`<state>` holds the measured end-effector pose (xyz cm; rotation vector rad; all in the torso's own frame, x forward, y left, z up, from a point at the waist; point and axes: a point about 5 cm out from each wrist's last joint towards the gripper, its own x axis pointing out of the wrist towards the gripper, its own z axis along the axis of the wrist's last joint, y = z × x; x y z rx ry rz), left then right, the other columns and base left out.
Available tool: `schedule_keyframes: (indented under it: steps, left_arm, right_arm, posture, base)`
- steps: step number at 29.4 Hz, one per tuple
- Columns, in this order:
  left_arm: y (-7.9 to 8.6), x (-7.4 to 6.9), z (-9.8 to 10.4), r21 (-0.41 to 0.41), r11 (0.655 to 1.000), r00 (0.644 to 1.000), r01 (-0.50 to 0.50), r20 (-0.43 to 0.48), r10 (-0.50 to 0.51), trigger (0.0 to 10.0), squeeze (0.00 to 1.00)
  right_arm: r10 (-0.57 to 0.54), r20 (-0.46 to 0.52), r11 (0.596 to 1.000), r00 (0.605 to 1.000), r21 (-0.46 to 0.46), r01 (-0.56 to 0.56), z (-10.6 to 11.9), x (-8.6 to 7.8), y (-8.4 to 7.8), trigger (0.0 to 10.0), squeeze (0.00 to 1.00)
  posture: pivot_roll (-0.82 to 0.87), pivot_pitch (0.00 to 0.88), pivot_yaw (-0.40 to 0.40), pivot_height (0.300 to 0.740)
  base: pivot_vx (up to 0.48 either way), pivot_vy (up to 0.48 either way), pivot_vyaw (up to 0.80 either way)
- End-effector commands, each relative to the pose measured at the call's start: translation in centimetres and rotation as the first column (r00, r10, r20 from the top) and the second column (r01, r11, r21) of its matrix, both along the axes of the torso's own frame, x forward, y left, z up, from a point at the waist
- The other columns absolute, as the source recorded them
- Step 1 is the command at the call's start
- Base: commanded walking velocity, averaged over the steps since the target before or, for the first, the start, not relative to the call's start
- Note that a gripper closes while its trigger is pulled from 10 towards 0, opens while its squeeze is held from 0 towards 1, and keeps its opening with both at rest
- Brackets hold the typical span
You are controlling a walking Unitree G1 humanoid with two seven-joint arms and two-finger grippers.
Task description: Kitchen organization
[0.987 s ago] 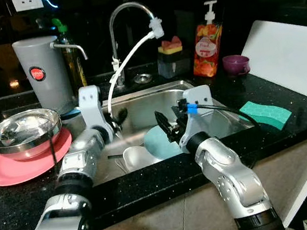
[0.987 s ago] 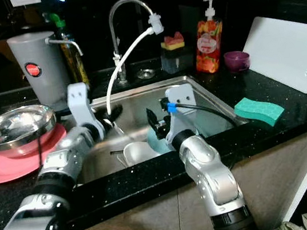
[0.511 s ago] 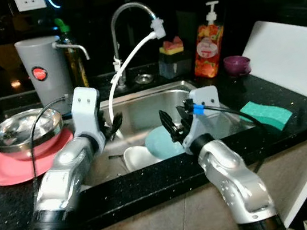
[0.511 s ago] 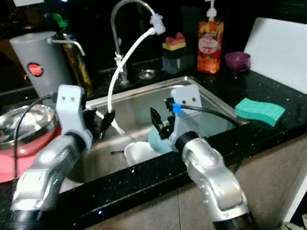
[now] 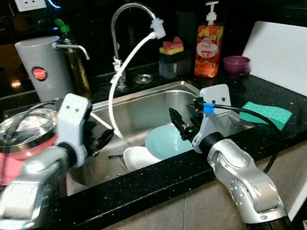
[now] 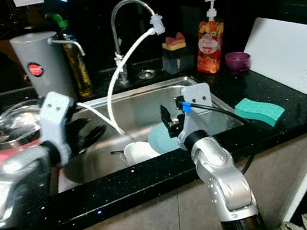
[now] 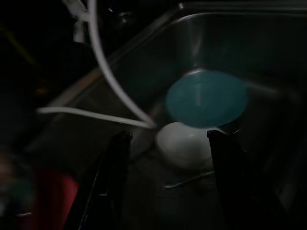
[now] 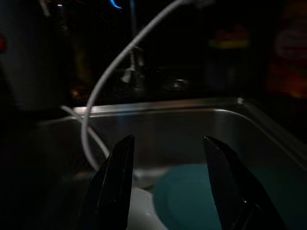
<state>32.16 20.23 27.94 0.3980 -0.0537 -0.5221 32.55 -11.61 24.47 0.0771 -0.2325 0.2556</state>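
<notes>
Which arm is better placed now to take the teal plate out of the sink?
Probably the right. The right gripper hangs open just over the teal plate in the sink. The left gripper, also open, is near the sink's left edge, farther from the plate.

Sink [image 5: 139, 97] back half: bare steel, open from above.
Sink front: teal plate [image 5: 166, 141] and white bowl [image 5: 139, 156] occupy the floor.
White hose [image 5: 128, 64]: hangs from faucet [image 5: 126, 9] into sink's left side, crossing access.
Right counter edge: green sponge [image 5: 266, 114].
</notes>
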Motion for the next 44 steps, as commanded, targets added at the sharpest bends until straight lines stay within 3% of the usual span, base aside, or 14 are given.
schedule_keyframes:
  steps: [1,5,6,7,17,23,24,32,37,44]
  left_arm:
    - [0.3,-0.1,0.0,0.048,0.999,1.0,0.02,0.004,-0.02,10.0,0.0]
    - [1.8,-0.1,1.0,0.104,0.994,1.0,0.021,0.014,-0.022,10.0,0.0]
    - [2.3,0.0,1.2,0.108,0.994,1.0,0.014,0.01,-0.015,10.0,0.25]
    - [2.6,0.1,1.2,0.111,0.994,1.0,0.009,0.007,-0.009,10.0,1.0]
    - [4.6,0.9,1.4,0.119,0.993,1.0,-0.018,-0.02,0.021,10.0,1.0]
    - [5.9,1.9,1.6,0.14,0.984,0.994,-0.109,0.001,0.11,10.0,1.0]
    - [6.1,2.1,1.7,0.145,0.983,0.993,-0.115,0.001,0.116,10.0,0.0]
    - [8.9,3.4,1.9,0.118,0.973,0.978,-0.199,-0.042,0.205,10.0,0.0]
    - [10.3,3.7,0.3,0.144,0.962,0.964,-0.233,-0.096,0.248,10.0,0.0]
    - [10.8,3.5,-1.5,0.178,0.964,0.961,-0.2,-0.157,0.229,10.0,0.0]
  right_arm:
    - [-0.002,0.001,1.0,1.0,0.004,0.002,0.1,-0.1,-0.1,10.0,0.0]
    - [-0.016,0.003,1.0,1.0,0.006,0.016,0.1,0.0,-0.5,10.0,0.0]
    - [-0.017,0.003,1.0,1.0,0.007,0.017,0.2,0.0,-0.5,10.0,0.0]
    - [-0.018,0.003,1.0,1.0,0.008,0.018,0.2,0.0,-0.4,10.0,0.0]
    - [-0.017,0.003,1.0,1.0,0.014,0.017,0.2,0.0,-0.4,10.0,0.0]
    - [-0.014,0.012,1.0,1.0,0.021,0.014,0.4,0.0,-0.3,10.0,0.0]
    - [-0.013,0.014,1.0,1.0,0.022,0.013,0.4,0.0,-0.3,10.0,0.0]
    - [-0.009,0.019,1.0,1.0,0.029,0.008,0.5,0.1,-0.2,10.0,0.0]
    - [-0.012,0.02,0.999,1.0,0.034,0.011,0.5,0.0,-0.1,10.0,0.0]
    - [-0.014,0.02,0.999,1.0,0.035,0.014,0.5,0.0,-0.2,10.0,0.0]
  posture:
    - [0.07,0.087,-0.022,0.74]
    - [0.08,0.087,-0.02,0.74]
    - [0.08,0.088,-0.019,0.74]
    - [0.08,0.088,-0.019,0.74]
    - [0.08,0.088,-0.015,0.74]
    - [0.08,0.088,-0.012,0.74]
    - [0.08,0.088,-0.012,0.74]
    - [0.08,0.086,-0.009,0.74]
    - [0.08,0.084,-0.001,0.74]
    - [0.08,0.086,-0.008,0.74]
  base:
    - [0.0,0.0,0.0]
    - [0.0,0.0,0.0]
    - [0.0,0.0,0.0]
    - [0.0,0.0,0.0]
    - [0.0,0.0,0.0]
    - [0.0,0.0,0.0]
    - [0.0,0.0,0.0]
    - [0.0,0.0,0.0]
    - [0.0,0.0,0.0]
    - [0.0,0.0,0.0]
